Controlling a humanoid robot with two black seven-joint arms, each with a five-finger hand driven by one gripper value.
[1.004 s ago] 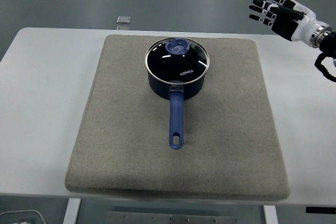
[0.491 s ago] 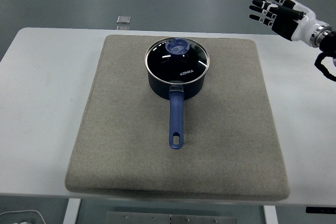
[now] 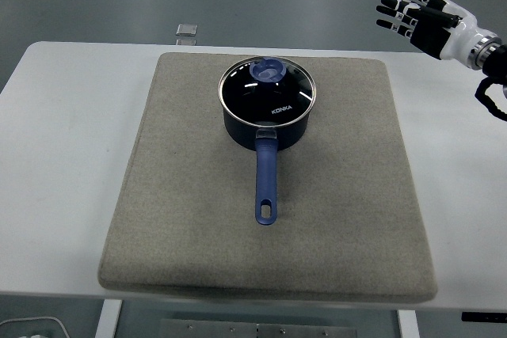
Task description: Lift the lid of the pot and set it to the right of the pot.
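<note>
Almost nothing had moved since the earlier frame; only the right hand [image 3: 418, 20] had edged slightly higher at the upper right. Nearest, the pot's blue handle [image 3: 266, 184] pointed toward the table's near edge. Behind it the dark pot [image 3: 265, 132] sat on the grey mat [image 3: 158, 195], its glass lid [image 3: 268, 89] on top with a blue knob [image 3: 268, 70]; its contents could not be made out. Farthest, the hand hung well apart from the lid, up and to its right, fingers spread and holding nothing.
</note>
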